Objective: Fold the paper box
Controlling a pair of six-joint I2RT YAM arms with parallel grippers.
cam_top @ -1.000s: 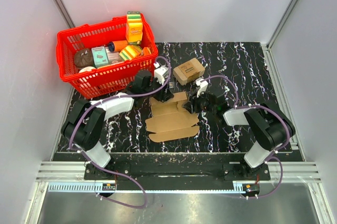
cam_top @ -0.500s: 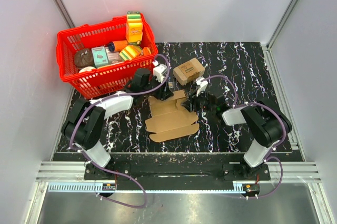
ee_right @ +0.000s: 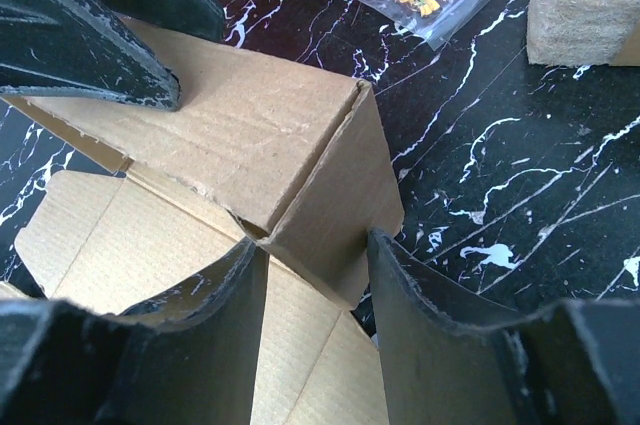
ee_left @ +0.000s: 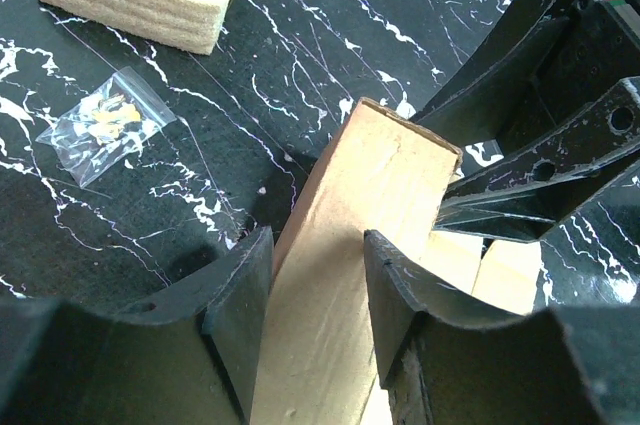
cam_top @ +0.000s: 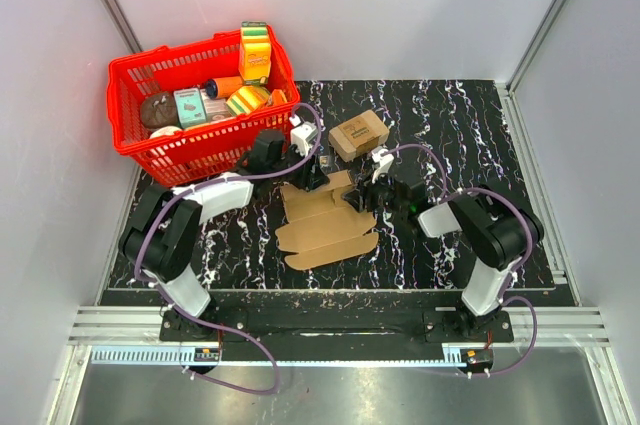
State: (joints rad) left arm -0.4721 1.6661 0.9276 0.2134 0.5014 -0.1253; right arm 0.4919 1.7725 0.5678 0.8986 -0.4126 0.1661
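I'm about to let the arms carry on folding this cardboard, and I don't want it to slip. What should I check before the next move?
1. Flap of the cardboard sheet between the left claw fingers: ok, both fingers press it.
2. Right claw on the corner flap: cannot tell; the flap sits between its fingers, contact unclear.
3. Far wall raised: ok.
4. Near flaps folded: not ok, lying flat.
5. Plastic bag clear of the sheet: ok.
6. Printed box clear of the sheet: ok.
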